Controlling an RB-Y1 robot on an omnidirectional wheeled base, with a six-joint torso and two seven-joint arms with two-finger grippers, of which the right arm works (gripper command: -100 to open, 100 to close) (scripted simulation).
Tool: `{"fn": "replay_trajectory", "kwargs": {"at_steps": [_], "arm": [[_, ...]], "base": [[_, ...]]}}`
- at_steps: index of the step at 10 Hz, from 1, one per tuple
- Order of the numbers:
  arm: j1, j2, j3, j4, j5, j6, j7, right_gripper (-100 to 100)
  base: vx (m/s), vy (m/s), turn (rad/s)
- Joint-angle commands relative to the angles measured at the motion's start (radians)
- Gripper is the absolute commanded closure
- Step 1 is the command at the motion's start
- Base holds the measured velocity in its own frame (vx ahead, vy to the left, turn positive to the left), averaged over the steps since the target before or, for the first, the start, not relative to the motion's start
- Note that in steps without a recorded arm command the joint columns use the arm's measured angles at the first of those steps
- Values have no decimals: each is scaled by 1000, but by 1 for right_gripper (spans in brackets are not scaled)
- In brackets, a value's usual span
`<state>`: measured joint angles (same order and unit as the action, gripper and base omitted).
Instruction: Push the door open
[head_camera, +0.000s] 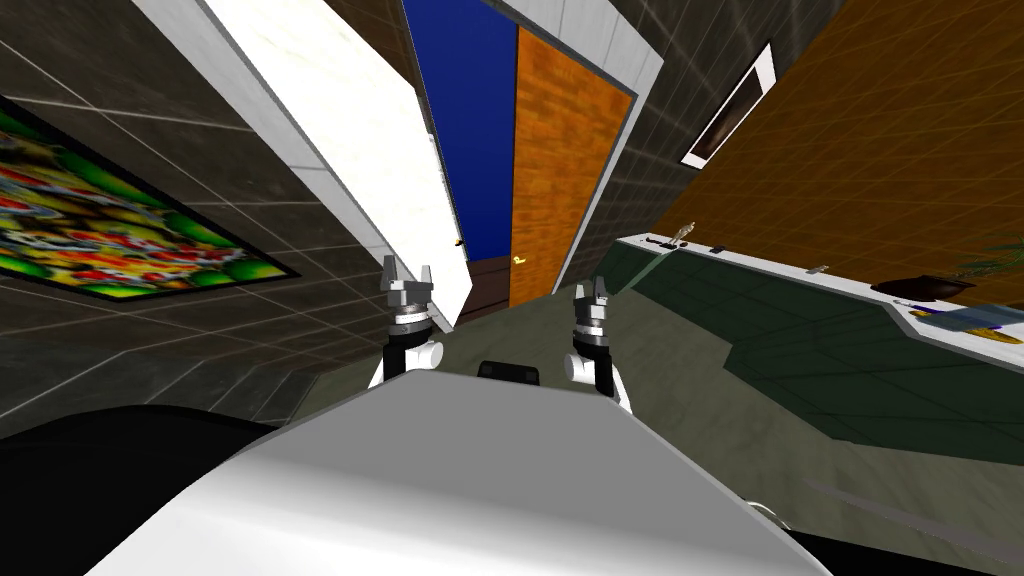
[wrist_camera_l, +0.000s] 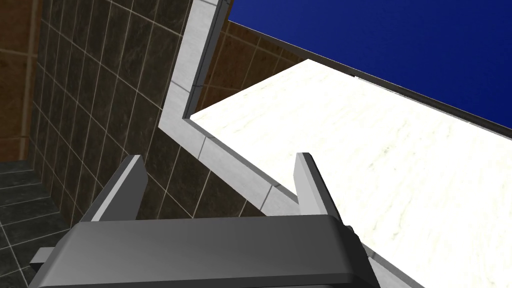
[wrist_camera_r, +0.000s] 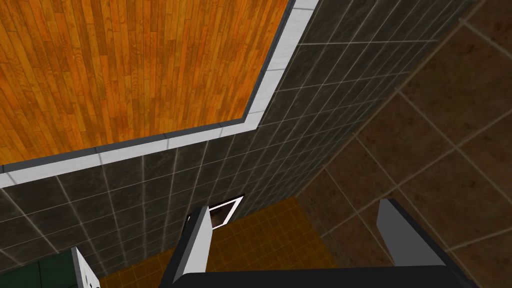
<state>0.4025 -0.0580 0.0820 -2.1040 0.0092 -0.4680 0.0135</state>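
A white door (head_camera: 370, 150) hangs in a light grey frame in the dark tiled wall on my left. It stands ajar, with a blue surface (head_camera: 475, 130) showing past its free edge and a small yellow handle (head_camera: 459, 242) on that edge. My left gripper (head_camera: 408, 278) is open just in front of the door's lower part. In the left wrist view the left gripper (wrist_camera_l: 217, 159) points at the frame beside the white door (wrist_camera_l: 375, 165); I cannot tell if it touches. An orange wooden door (head_camera: 555, 170) stands further ahead. My right gripper (head_camera: 591, 292) is open and holds nothing, aimed near the orange door (wrist_camera_r: 125, 70).
A long counter (head_camera: 800, 275) with a white top and dark green front runs along the right, carrying small items, a dark bowl (head_camera: 925, 288) and a plant. A colourful picture (head_camera: 100, 225) hangs on the left wall. Grey-green floor lies ahead between door and counter.
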Motion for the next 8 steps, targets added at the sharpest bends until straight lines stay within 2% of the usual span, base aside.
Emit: {"fn": "replay_trajectory", "kwargs": {"at_steps": [1, 8], "arm": [[-11, -5, 24, 33, 0, -8, -3, -100], [-56, -26, 97, 160, -4, -40, -18, -100]], "base": [[134, 7, -39], [101, -4, -32]]}}
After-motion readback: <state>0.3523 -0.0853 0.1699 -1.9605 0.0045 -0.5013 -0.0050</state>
